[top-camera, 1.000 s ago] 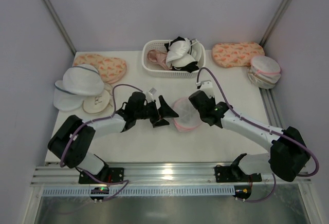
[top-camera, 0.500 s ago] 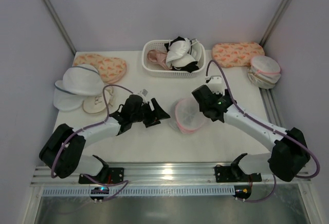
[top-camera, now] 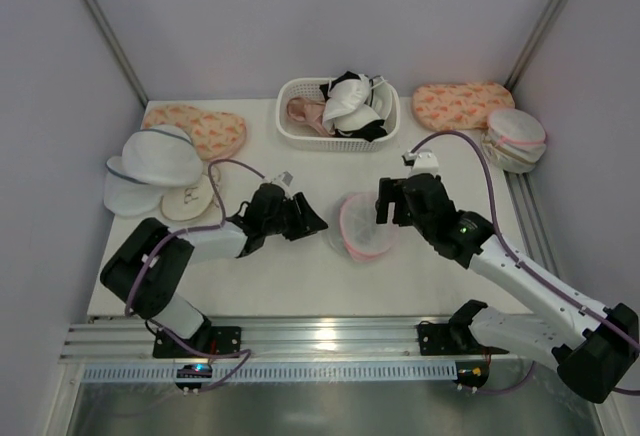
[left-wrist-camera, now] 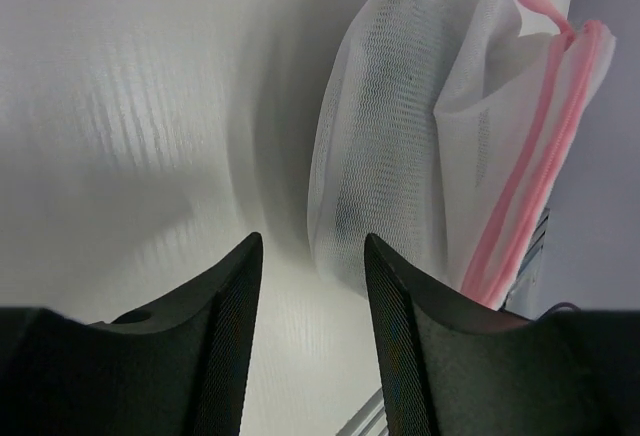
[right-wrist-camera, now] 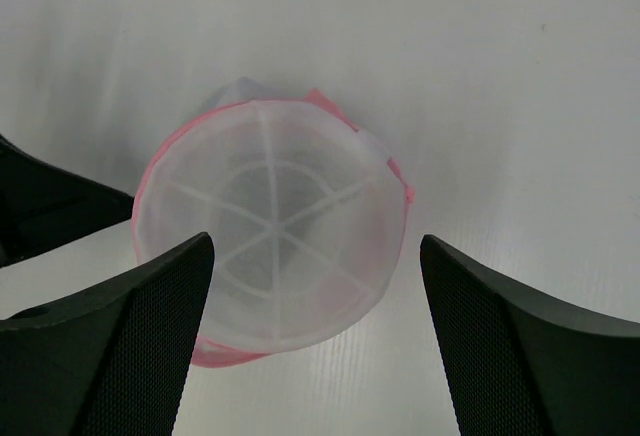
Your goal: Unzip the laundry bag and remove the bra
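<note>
The laundry bag is a round white mesh pouch with a pink zipper rim, lying mid-table between both arms. In the left wrist view it stands on edge just beyond my left gripper, whose jaws are partly apart with only table between them. From above, my left gripper sits close to the bag's left side. My right gripper hovers over the bag, open wide and touching nothing. The bra is hidden; only a dim dark shape shows through the mesh.
A white basket of garments stands at the back centre. Orange patterned pouches lie at back left and back right. White mesh domes with grey-blue rims sit at left; another pink-rimmed pouch at far right.
My right gripper opened, let go of the bag and drew back up to the right. My left gripper pulled slightly left and narrowed its jaws. The bag shifted a little.
</note>
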Motion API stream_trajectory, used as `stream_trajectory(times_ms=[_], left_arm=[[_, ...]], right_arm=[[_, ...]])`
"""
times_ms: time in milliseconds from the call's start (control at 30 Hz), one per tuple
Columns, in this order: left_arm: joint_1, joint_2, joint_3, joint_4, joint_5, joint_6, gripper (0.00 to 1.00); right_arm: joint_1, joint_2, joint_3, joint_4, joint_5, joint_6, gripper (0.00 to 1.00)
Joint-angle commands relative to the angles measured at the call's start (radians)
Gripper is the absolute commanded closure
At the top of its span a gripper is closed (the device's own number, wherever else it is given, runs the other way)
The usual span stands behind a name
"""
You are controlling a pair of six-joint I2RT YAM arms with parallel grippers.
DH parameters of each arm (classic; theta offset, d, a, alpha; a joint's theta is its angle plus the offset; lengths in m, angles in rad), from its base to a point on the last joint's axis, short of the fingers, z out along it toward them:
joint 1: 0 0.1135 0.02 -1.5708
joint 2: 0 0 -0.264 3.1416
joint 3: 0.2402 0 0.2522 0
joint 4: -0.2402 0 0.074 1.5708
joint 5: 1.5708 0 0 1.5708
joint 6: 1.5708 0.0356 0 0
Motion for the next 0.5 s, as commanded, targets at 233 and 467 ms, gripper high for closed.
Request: stream_trajectory(times_ms=[233, 467], left_arm=[[0.007, 0.238, 0.088, 0.339, 0.21, -0.06, 0.43], [0.007, 0.387, 0.079, 0.632, 0.272, -0.223, 0.85]], right_arm=[[0.004, -0.01, -0.043, 0.07, -0.127, 0.013, 0.13], [0.004, -0.024, -0.064, 0.071, -0.143, 0.027, 0.15]])
